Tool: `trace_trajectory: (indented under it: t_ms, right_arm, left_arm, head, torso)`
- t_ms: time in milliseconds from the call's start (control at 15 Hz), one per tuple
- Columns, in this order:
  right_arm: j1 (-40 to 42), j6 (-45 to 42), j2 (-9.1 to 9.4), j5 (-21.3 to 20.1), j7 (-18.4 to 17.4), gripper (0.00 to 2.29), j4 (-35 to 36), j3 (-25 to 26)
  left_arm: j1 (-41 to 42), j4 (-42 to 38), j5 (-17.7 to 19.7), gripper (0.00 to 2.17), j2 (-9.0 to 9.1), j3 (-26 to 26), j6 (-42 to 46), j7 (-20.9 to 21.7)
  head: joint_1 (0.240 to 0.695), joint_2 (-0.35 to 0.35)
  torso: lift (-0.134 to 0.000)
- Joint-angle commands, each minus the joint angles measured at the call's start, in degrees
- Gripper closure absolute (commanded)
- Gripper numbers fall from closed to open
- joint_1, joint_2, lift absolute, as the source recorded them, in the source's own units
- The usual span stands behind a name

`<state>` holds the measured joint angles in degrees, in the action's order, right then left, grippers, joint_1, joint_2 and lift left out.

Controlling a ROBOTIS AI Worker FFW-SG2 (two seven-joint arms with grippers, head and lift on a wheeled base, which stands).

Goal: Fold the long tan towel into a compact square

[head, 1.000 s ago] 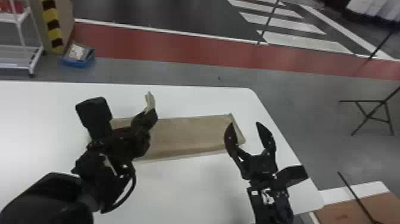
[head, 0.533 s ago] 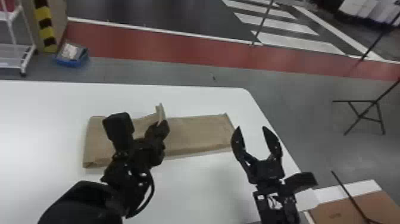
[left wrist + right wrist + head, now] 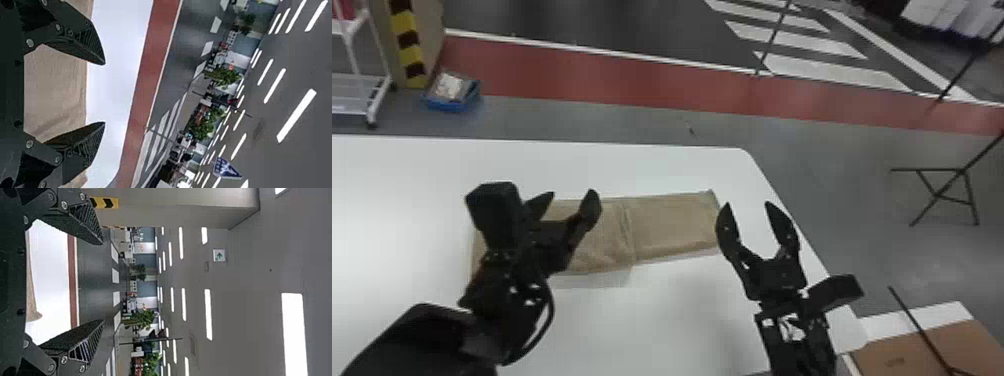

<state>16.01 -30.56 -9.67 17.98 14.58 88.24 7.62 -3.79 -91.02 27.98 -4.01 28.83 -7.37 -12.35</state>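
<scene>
With twelve straight ahead of me, I look down on a smooth white table (image 3: 652, 320) with a rounded far corner at one o'clock; its side edge slants from there towards four. I see the tan towel (image 3: 677, 225) lying lengthwise from nine to three, its three o'clock end near that edge. A layer's edge crosses near its middle; part of its nine o'clock half is hidden.
</scene>
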Motion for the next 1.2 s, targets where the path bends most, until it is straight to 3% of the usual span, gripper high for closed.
trace_trajectory:
  t_ms: [0, 133, 200, 333, 400, 600, 800, 1000, 1133]
  right_arm:
    - [-0.4, 6.3, 0.18, -0.5, -0.3, 0.22, 2.5, -1.0]
    - [-2.2, 15.8, 0.53, -2.9, -1.0, 0.29, 3.3, -2.7]
    - [-3.2, 18.9, 0.88, -4.2, -1.5, 0.29, 3.5, -3.6]
    - [-6.0, 28.6, 1.76, -5.8, -2.5, 0.41, 4.1, -6.0]
    - [-7.0, 33.3, 1.93, -5.9, -3.4, 0.41, 4.8, -7.4]
    - [-9.0, 39.8, 2.81, -7.6, -3.7, 0.41, 6.0, -10.7]
    - [-10.4, 47.7, 3.25, -8.6, -3.7, 0.53, 7.1, -11.7]
    - [-10.7, 52.0, 3.25, -10.2, -4.4, 0.53, 7.9, -11.7]
    - [-10.9, 52.1, 3.17, -10.3, -4.2, 0.88, 7.9, -11.7]
  left_arm:
    - [2.9, -4.0, -0.6, 0.05, -5.57, -6.2, 0.7, 0.4]
    - [4.9, -7.0, -0.7, 0.05, -11.11, -9.3, 2.8, 0.3]
    - [6.3, -8.2, -0.7, 0.05, -12.34, -11.2, 2.8, 0.4]
    - [9.8, -10.3, -0.7, 0.05, -12.69, -15.5, 3.0, 3.5]
    - [11.0, -10.8, -0.7, 0.05, -12.95, -16.3, 3.4, 3.8]
    - [12.1, -10.7, -0.7, 0.05, -13.74, -16.2, 5.5, 3.8]
    - [12.9, -10.8, -0.6, 0.09, -13.83, -16.3, 5.6, 4.3]
    - [13.2, -10.8, -0.2, 0.09, -13.74, -16.1, 6.2, 4.3]
    - [13.2, -10.8, -0.1, 0.09, -13.74, -15.8, 6.2, 4.3]
  head:
    - [0.695, -0.350]
    - [0.695, -0.274]
    - [0.695, -0.240]
    - [0.695, -0.164]
    - [0.695, -0.105]
    - [0.695, -0.038]
    - [0.695, 0.016]
    - [0.695, 0.025]
    - [0.695, 0.024]
  torso:
    - [-0.123]
    - [-0.123]
    - [-0.123]
    - [-0.123]
    - [-0.123]
    - [-0.123]
    - [-0.123]
    - [-0.123]
    - [-0.123]
